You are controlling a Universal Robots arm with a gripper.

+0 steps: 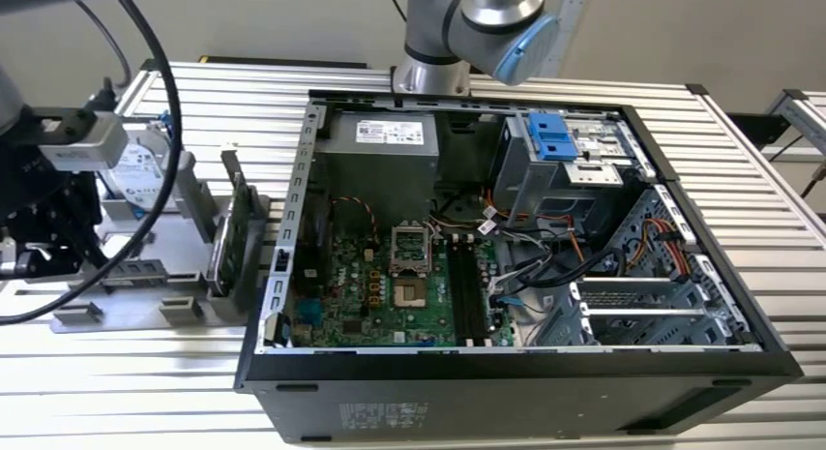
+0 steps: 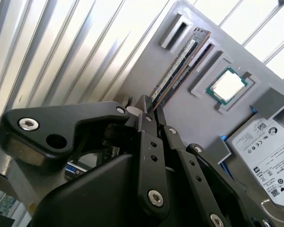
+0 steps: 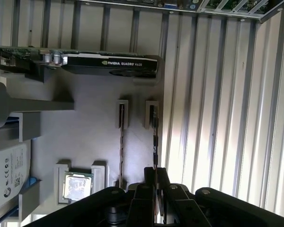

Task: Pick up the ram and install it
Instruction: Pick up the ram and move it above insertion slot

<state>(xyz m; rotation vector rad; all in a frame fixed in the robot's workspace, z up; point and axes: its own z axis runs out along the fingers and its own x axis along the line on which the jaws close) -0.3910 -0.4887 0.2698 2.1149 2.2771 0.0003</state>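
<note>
One end of the ram [image 3: 155, 137] disappears, pinched between the hand's [image 3: 155, 171] fingertips [image 3: 163, 176].

**Silver arm [image 1: 481, 15], black gripper [image 2: 150, 108]**
Pale-blue cap [image 1: 525, 44] on the rounded joint behind the case [image 1: 516, 387]; matte black gripper links [image 2: 150, 156] studded with round silver screws [image 2: 155, 197].

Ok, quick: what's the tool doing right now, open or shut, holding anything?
Tool: closed on the ram stick, which stands on edge in its slot on the grey holder, not yet lifted.
</note>
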